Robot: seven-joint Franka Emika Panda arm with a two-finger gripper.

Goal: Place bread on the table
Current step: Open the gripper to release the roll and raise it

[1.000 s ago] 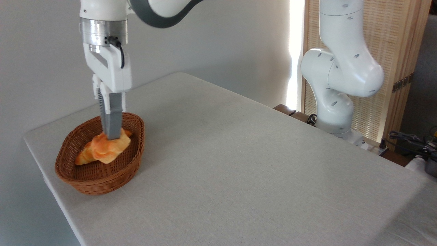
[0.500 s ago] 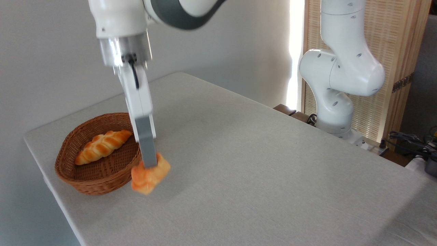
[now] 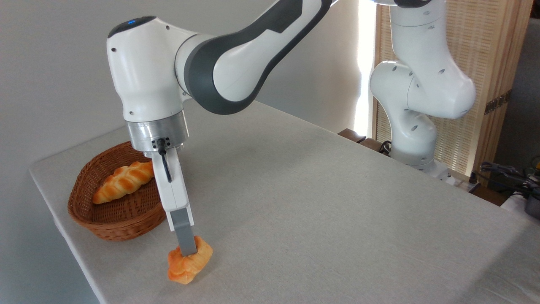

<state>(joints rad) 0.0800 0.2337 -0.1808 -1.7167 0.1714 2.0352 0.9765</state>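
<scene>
The bread (image 3: 188, 265), a small glossy golden-orange knotted bun, sits low at the near left part of the grey-beige table (image 3: 320, 202), touching or almost touching the cloth. My gripper (image 3: 187, 252) points straight down and is shut on the bun's top; only the near grey finger shows, the other is hidden behind it. The bun lies just right of and nearer than the wicker basket.
A brown oval wicker basket (image 3: 86, 211) stands at the table's left end with a longer braided loaf (image 3: 122, 182) inside. The table's near left edge runs close to the bun. The arm's white base (image 3: 415, 126) stands at the far right, cables beside it.
My gripper lifted the bun out of the basket, carried it right and toward the camera, then lowered it to the cloth. The braided loaf stayed in the basket.
</scene>
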